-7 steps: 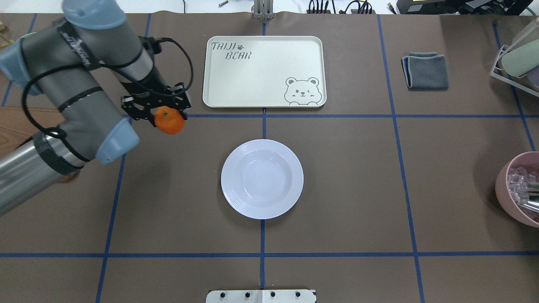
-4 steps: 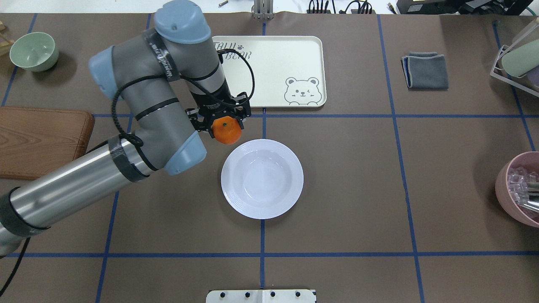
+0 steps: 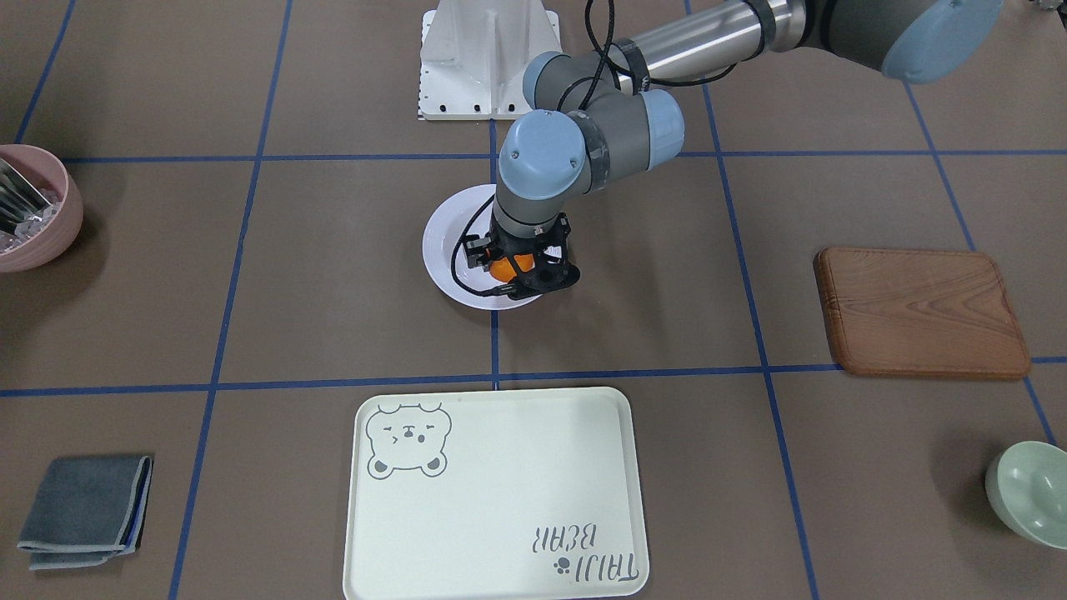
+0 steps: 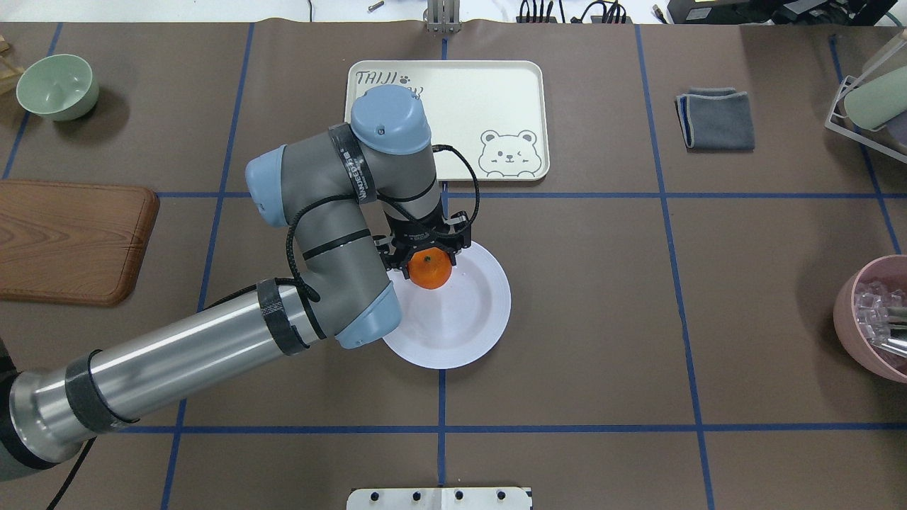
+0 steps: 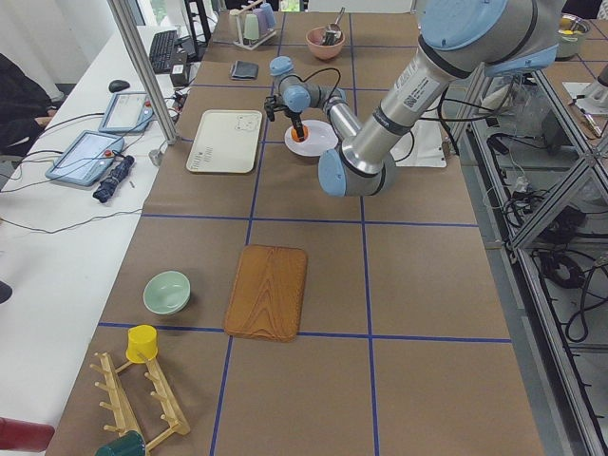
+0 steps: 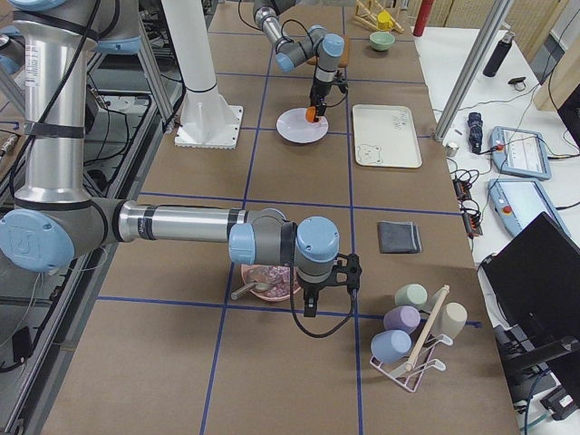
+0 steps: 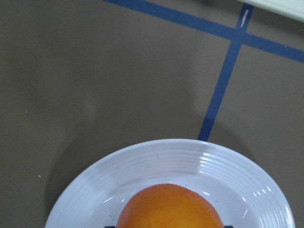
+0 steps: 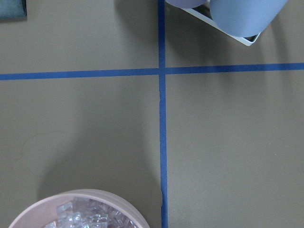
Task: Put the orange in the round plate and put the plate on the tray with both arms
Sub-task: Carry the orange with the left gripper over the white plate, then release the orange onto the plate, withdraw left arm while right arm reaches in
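From overhead, the left gripper (image 4: 429, 263) is clamped on the orange (image 4: 431, 271), holding it over the tray-side part of the plate (image 4: 471, 322). Whether the fruit touches the plate cannot be told. The front view hides most of the orange behind the black fingers (image 3: 546, 279). The left wrist view shows the orange's skin close up against the plate's ridged rim, with a corner of the tray (image 4: 453, 99) at its top edge. The tray lies apart from the plate, across a blue tape line. Only the right side view shows the right gripper (image 6: 317, 294), which hangs by the pink bowl (image 6: 267, 281). Its jaws are apart. Its wrist view shows that bowl's rim and clear pieces inside. There is one orange, one plate, one tray and two arms. There is also one board (image 4: 71, 241), one green bowl (image 4: 57, 85), one pink bowl and one grey cloth (image 4: 716, 119).
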Motion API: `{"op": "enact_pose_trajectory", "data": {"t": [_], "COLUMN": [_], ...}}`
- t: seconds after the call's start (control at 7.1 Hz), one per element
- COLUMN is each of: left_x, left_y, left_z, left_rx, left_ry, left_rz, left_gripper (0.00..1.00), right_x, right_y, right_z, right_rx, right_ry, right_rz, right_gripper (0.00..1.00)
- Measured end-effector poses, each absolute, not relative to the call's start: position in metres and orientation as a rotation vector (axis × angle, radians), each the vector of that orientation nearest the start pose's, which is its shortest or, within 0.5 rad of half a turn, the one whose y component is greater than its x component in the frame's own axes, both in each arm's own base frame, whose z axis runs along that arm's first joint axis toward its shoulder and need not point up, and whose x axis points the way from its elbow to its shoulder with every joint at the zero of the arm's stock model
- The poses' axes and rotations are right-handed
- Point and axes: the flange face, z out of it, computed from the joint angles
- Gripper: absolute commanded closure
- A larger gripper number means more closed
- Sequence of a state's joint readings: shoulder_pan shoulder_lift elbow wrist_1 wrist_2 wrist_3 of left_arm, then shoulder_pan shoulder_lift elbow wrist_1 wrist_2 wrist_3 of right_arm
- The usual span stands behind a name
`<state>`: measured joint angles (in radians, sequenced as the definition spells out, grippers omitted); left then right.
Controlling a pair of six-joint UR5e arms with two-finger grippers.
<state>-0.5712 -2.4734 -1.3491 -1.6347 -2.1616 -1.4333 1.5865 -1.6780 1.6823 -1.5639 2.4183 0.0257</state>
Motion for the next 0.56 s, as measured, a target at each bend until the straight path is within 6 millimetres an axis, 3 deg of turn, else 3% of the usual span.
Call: {"op": "enact_pose_trajectory", "data": {"t": [0.14,0.28,0.42,0.56], "left_x": [0.611,0.618,0.624,0.627], "left_y": [-0.474,-0.465,-0.456,-0.451], "left_z": [0.174,0.176,0.179,0.18], "left_rx": [-0.288,-0.3,-0.309,-0.313], "left_ry": [0.87,0.866,0.86,0.857], "left_rz": [-0.183,-0.18,-0.174,-0.168], "left_gripper": [0.91,0.38,0.02,0.01], "right_x": [0.065,0.065,0.065,0.065], "right_y": [-0.447,-0.447,-0.447,-0.448], "right_z": [0.647,0.646,0.644,0.643], "right_rx": [0.007,0.007,0.008,0.01], "right_ry": [-0.851,-0.853,-0.854,-0.854], "right_rz": [0.034,0.033,0.033,0.032], "right_gripper": [0.0,0.0,0.0,0.0]}}
